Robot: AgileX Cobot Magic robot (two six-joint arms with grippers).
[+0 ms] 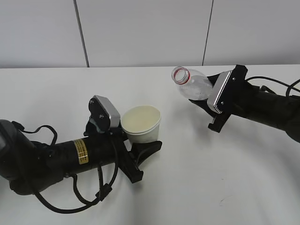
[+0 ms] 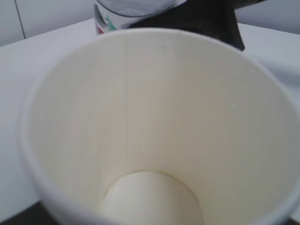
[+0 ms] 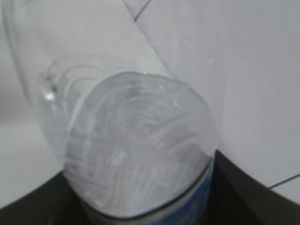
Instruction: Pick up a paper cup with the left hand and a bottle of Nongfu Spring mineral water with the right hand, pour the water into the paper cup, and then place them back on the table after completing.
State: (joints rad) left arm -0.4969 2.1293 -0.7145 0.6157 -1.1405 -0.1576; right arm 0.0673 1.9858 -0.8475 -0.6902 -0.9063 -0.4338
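- Up to the right of the paper cup [image 1: 141, 123], the bottle [image 1: 192, 86] lay tipped, its open mouth pointing toward the cup but not over it.
- The left hand [image 1: 136, 149] had its jaws closed around the cup.
- The right hand [image 1: 220, 96] had its jaws closed on the bottle, above the table [image 1: 197, 178].

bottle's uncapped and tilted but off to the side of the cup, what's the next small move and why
Probably bring the bottle in the right hand leftward until its open mouth is over the paper cup held by the left hand. The cup looks empty and dry inside, and the mouth is off to the cup's right, so tipping further now would likely spill on the table.
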